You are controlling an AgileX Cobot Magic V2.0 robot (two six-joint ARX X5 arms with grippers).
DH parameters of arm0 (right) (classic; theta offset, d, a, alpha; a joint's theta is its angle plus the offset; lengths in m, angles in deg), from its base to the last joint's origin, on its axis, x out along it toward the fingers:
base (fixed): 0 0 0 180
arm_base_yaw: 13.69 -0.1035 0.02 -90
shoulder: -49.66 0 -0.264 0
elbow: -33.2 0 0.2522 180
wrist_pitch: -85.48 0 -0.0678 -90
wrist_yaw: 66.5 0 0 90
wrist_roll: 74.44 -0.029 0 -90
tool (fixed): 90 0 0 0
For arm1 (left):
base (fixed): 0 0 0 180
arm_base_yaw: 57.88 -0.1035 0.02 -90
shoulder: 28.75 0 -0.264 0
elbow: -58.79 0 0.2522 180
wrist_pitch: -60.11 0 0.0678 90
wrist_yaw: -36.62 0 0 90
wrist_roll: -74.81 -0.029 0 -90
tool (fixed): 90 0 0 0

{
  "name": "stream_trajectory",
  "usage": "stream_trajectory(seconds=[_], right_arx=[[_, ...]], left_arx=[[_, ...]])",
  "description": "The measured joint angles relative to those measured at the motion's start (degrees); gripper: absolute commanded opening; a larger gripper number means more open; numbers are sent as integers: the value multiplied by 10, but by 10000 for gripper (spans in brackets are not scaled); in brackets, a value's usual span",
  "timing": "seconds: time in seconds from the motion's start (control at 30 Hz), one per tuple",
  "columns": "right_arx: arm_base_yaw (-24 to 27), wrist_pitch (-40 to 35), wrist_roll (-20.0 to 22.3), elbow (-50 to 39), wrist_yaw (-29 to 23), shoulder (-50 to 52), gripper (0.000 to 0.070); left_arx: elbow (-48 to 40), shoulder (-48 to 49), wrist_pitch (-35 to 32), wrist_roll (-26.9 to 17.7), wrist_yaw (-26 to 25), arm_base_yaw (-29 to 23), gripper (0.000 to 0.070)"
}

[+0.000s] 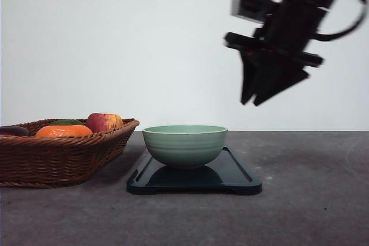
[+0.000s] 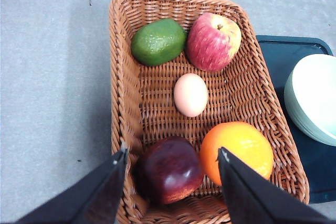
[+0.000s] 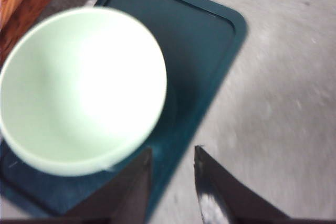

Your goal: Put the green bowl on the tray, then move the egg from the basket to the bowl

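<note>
Step 1 of 2 looks done: green bowl (image 1: 184, 145) sits on tray (image 1: 239, 172), egg (image 2: 190, 94) waits in basket (image 2: 122, 77) beneath the spread, empty left gripper (image 2: 172, 158), while the right gripper (image 3: 172, 156) hangs narrowly parted, holding nothing.

bare lab: white wall (image 1: 144, 56), grey tabletop (image 1: 311, 200)

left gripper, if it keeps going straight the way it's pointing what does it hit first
Probably the dark red fruit, which lies in the basket right between the open fingers of the left gripper. The orange sits close by one finger. The egg lies further on. Depth is hard to judge.
</note>
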Motion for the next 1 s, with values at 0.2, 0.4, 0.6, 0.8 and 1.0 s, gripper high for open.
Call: stream_trajectory(seconds=[0.2,0.4,0.6,0.8,1.0], right_arx=[[34,-42,0,-134,36,107,156],[74,-53,4,-197,64,201,156],[99,-52,36,-243,87,258,156],[105,-62,47,-250,88,266,156],[106,-66,48,-250,88,266,156]], left_arx=[[0,0,0,0,0,0,347],[0,0,0,2,0,0,348],[0,-17,2,33,-1,0,348],[21,-60,23,73,-19,4,348],[81,-151,45,75,-17,28,348]])
